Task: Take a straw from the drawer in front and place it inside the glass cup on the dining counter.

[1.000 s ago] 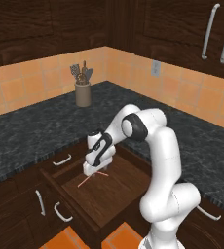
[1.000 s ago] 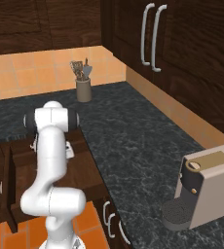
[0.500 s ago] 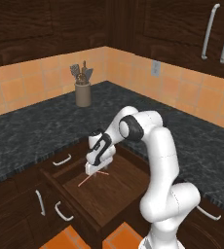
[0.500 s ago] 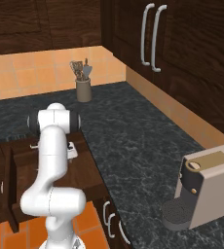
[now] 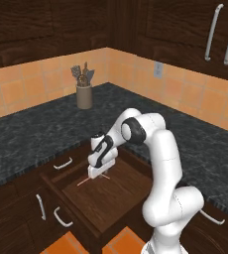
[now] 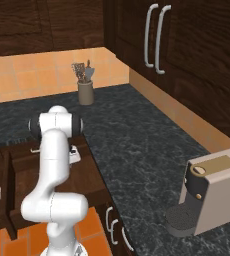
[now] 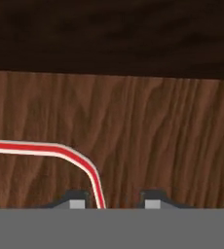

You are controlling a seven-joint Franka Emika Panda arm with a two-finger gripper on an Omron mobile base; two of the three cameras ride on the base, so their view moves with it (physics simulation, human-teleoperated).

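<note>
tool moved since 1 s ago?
Yes. In the left base view the tool has come down toward the drawer floor, onto the straw; a second ago it hung higher above it.

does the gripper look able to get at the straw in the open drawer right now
Probably yes: the drawer stands pulled out with nothing over it, the gripper is down inside it, and the straw runs between its fingertips in the hand view.
</note>
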